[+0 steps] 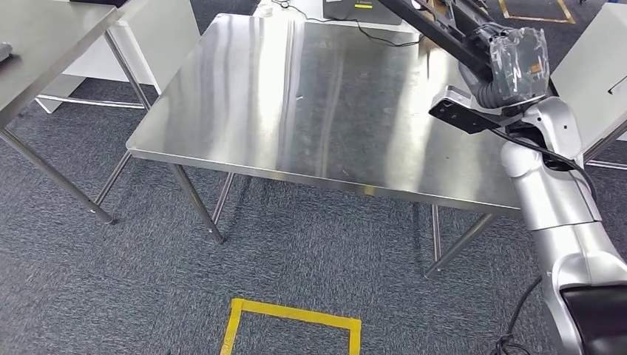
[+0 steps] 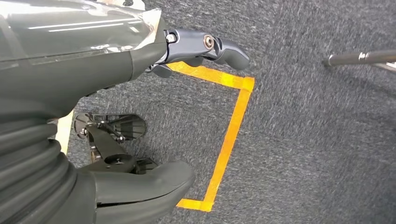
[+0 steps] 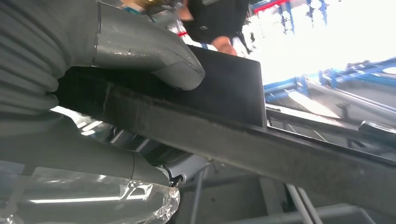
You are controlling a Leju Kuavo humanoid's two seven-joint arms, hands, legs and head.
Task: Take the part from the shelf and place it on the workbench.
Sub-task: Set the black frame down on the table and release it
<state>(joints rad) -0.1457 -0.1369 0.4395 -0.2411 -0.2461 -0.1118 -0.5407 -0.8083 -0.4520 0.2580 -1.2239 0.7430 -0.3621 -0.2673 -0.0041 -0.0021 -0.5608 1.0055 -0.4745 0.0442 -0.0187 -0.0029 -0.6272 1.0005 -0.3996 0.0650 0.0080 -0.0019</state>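
Aloft, long black part point(image 1: 436, 26) in right hand point(image 1: 510, 63), slanting over workbench point(image 1: 310, 96).

I can't read any text, label, brand or number in these views. A yellow sticker point(image 1: 362, 5) sits on the dark box at the far edge of the table point(image 1: 244, 89), but its print is too small for me.

Glossy brushed steel workbench point(image 1: 310, 103), matt black part point(image 3: 224, 88), rough grey carpet point(image 1: 296, 251)

right hand point(image 1: 510, 63) raised, gripping (thumb on top) | left hand point(image 2: 140, 112) hanging, fingers point(image 2: 219, 49) apart
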